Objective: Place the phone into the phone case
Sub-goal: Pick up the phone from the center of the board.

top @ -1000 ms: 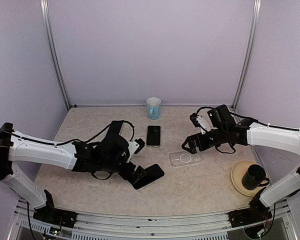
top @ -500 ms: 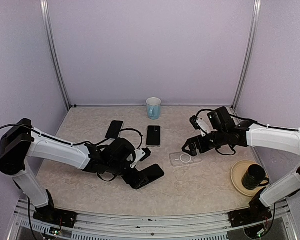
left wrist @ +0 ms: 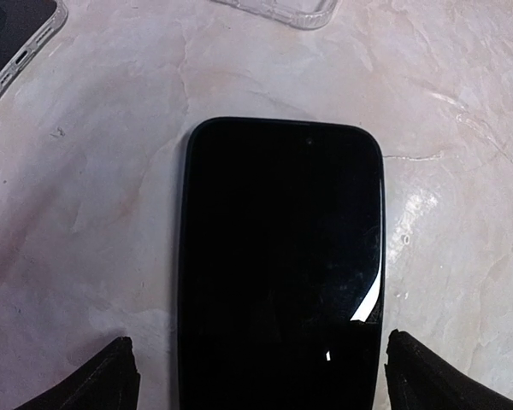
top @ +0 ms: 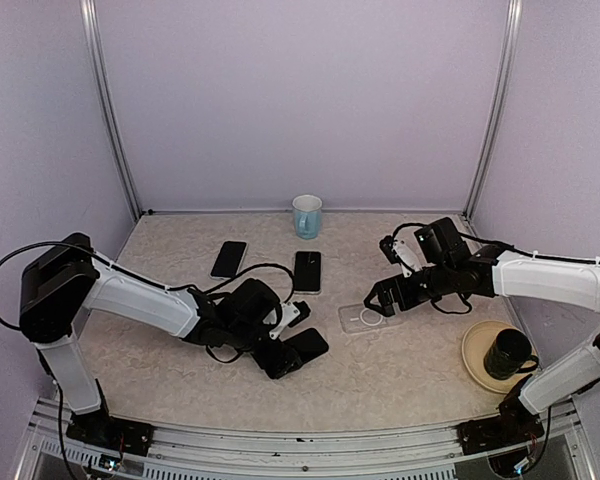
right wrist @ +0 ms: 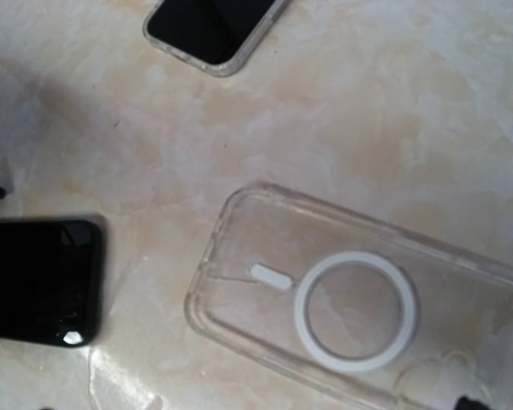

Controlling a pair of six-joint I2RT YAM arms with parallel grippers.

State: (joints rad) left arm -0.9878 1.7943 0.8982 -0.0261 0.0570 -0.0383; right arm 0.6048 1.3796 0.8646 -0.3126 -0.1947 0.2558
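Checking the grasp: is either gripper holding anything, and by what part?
Nothing held. Left gripper straddles the phone end, open; right gripper hangs open by the case.

A beige, marble-patterned bench (top: 400, 380) is seen. A black phone (top: 305, 345) is laid flat, screen up, left of centre. A clear phone case (top: 370, 318) with a white ring is laid to its right, apart from it. Farther back, a light-edged phone (top: 307, 271) and a dark phone (top: 229, 258) are set apart. A pale blue cup (top: 307, 215) is stood by the back wall, and a tan saucer (top: 475, 345) is placed at the near right.

soft even light, glare on the phone (left wrist: 282, 265), right wrist view blurry.
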